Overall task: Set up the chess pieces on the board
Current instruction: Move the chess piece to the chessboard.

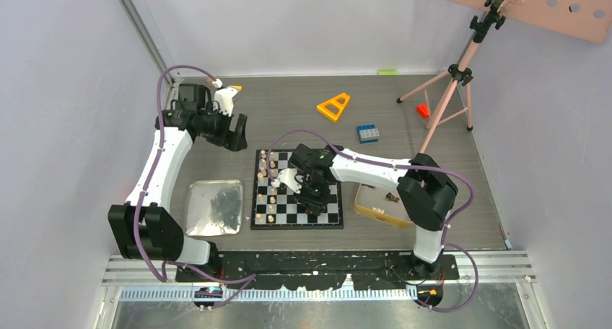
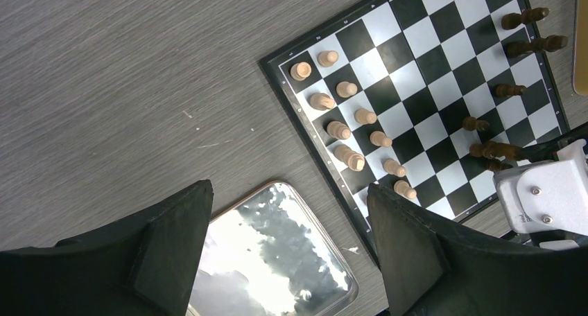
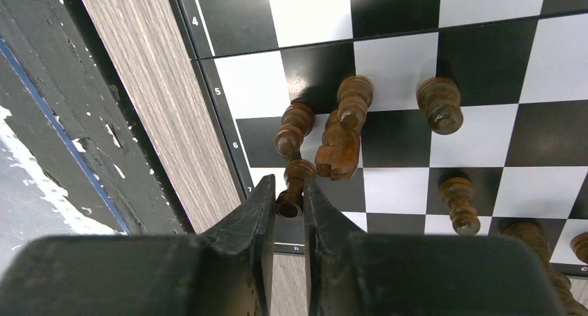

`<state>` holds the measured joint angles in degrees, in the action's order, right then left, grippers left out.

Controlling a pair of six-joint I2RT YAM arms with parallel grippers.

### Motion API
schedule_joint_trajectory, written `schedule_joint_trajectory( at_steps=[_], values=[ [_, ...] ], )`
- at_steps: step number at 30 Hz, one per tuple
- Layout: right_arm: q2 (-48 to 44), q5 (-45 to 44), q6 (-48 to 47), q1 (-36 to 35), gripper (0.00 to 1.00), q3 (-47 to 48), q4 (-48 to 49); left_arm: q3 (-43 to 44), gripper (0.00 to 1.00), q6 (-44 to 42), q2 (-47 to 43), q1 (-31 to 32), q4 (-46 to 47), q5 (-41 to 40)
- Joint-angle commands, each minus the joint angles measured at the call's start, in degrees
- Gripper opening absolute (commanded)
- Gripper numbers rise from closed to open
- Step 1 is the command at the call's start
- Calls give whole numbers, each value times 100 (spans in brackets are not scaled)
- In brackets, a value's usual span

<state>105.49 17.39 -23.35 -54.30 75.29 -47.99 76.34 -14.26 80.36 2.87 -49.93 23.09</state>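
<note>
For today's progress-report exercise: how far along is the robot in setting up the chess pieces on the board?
Done: light pieces stand in two rows along one edge of the board. In hand: the right gripper is closed around one dark piece near the board's rim; the left gripper hangs open. Left: the other dark pieces are bunched and scattered, not in rows.

three dark chess pieces [image 3: 340, 146] crowd just ahead of the right gripper [image 3: 290, 195], closed on a dark rook [image 3: 298, 170]; left of it, bare table [image 3: 180, 122] gives room.
</note>
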Motion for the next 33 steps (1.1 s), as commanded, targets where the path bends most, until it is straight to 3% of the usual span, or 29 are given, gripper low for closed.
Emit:
schedule_joint_trajectory(
  at_steps=[1,4,8,20,24,29,33],
  values=[
    [-150,-96,-4,-36,16,-10,17,39,85,-86,-143,-30,81,2],
    [-376,-163,-31,-32,7,-172,-96,70,85,-94,-139,-28,43,0],
    [-650,-324,-71,-36,3,-424,-193,92,85,-73,-137,-30,15,2],
    [-1074,-590,-131,-23,3,-969,-164,92,85,-44,-77,-26,35,49],
    [-1062,-538,-96,-19,12,-955,-110,101,85,-31,-39,-32,41,93],
    [-1163,-563,-26,4,48,-797,-42,103,85,-41,-47,-26,30,86],
    [-1205,-460,111,65,56,-418,44,85,85,-41,-71,-25,35,65]
  ],
)
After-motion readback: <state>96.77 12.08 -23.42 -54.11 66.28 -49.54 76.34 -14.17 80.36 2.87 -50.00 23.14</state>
